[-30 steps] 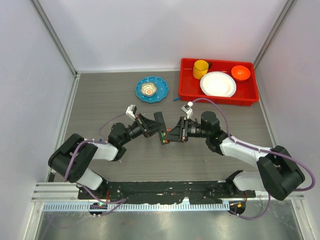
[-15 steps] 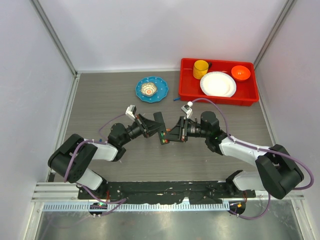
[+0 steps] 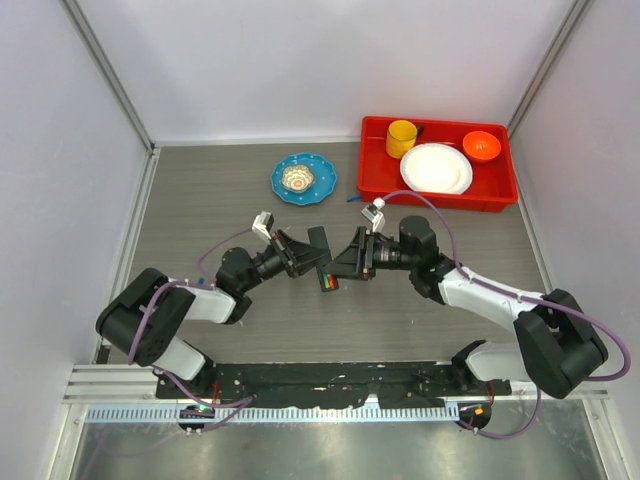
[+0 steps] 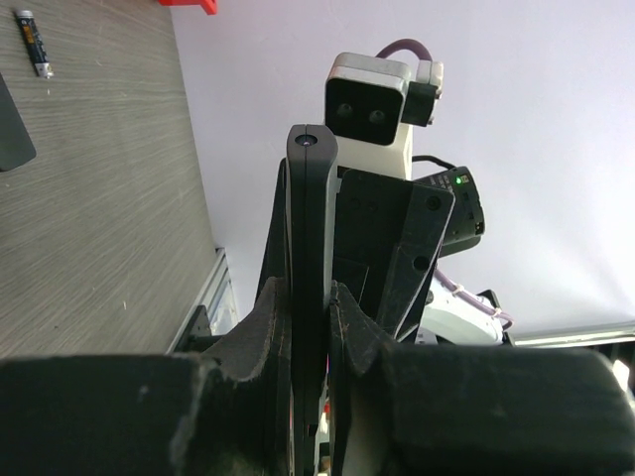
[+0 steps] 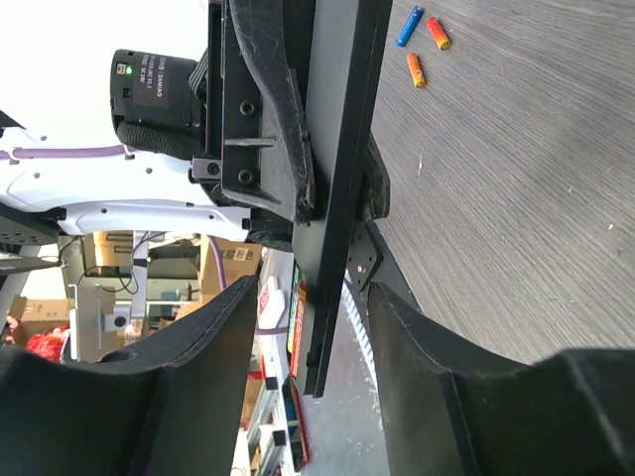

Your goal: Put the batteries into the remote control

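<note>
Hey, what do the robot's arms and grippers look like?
The left arm and right arm have white links and bulky black joints, with purple cables looping alongside. The left gripper and right gripper are black wedges, each carrying a small grey-white camera box.

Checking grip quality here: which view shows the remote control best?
Right wrist: the remote control shows along most of its length. Left wrist gives only its thin edge, clamped in the left gripper; the top view shows it small and largely hidden.

base of remote control (image 4: 308,218) hidden inside left gripper (image 4: 308,297), red tray (image 4: 189,4) cut by edge
</note>
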Controlling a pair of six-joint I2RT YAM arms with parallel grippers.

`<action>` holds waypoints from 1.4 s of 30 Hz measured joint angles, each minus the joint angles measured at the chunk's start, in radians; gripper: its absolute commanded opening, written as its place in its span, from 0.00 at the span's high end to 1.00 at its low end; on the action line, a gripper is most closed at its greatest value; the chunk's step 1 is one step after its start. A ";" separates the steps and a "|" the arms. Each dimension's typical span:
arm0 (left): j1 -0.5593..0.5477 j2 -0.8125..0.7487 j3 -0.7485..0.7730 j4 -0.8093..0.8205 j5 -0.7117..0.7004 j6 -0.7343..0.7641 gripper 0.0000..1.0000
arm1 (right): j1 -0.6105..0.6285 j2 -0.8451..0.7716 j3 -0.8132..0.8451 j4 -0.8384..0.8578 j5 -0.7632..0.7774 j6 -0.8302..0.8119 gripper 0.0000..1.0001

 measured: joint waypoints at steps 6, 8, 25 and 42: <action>0.000 0.000 0.000 0.000 0.002 0.000 0.99 | 0.001 0.000 0.040 -0.081 0.000 -0.058 0.55; 0.000 0.000 0.000 0.000 0.007 0.000 1.00 | 0.004 0.001 0.046 -0.095 0.001 -0.066 0.57; 0.000 0.001 0.000 -0.008 0.011 0.013 0.99 | 0.027 0.035 0.062 -0.116 0.001 -0.084 0.69; 0.013 0.002 0.000 -0.002 0.010 0.023 1.00 | 0.029 0.013 0.080 -0.204 0.027 -0.119 0.28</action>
